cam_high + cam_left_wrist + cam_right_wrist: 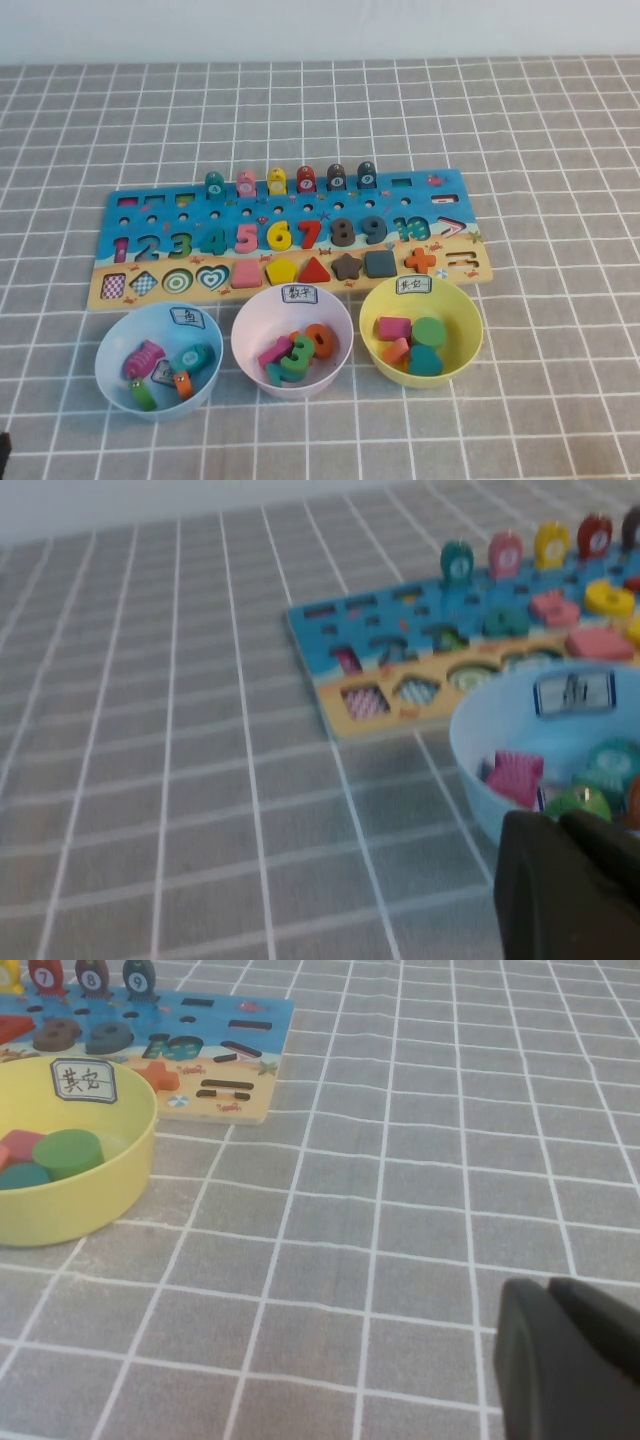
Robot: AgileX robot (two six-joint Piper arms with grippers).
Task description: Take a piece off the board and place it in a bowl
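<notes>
The board (150,205) lies across the middle of the table, and its heart-shaped slot (212,278) is empty. The teal heart piece (425,361) lies in the yellow bowl (468,320) with a green disc (429,330), a pink block and an orange block. The bowl also shows in the right wrist view (90,1205), with the teal piece (22,1176) inside. My left gripper (565,825) is shut and empty, raised beside the light blue bowl (470,770). My right gripper (550,1285) is shut and empty over bare cloth, well to the right of the yellow bowl.
A pink bowl (250,320) with number pieces stands in front of the board's middle, and the light blue bowl (110,350) with fish pieces stands to its left. Grey checked cloth (560,400) covers the table.
</notes>
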